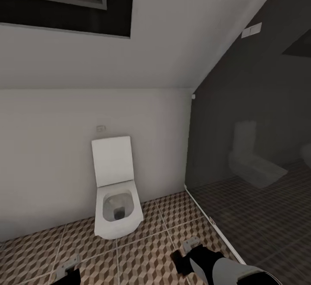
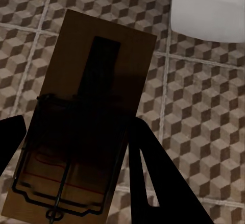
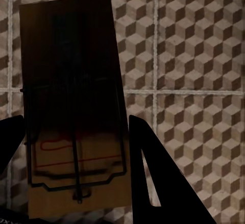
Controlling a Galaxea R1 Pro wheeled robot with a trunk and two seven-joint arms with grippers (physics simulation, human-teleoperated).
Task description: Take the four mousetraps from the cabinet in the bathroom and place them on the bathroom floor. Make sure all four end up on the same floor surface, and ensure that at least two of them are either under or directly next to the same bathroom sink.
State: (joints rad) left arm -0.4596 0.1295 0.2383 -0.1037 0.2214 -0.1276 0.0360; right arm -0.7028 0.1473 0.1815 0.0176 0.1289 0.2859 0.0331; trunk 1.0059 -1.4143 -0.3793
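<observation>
My left gripper is shut on a mousetrap, a tan wooden board with a black wire frame, held above the bathroom floor close to the toilet's base. A second mousetrap of the same look hangs over the cube-patterned tiles with my right gripper shut on it. In the head view the left gripper and right gripper sit low at the frame's bottom edge, over the floor. The cabinet and the sink are out of view.
A white toilet with its lid raised stands against the pale wall straight ahead. A dark glass partition runs along the right, with a white sill at its foot. Open tiles lie between the toilet and me.
</observation>
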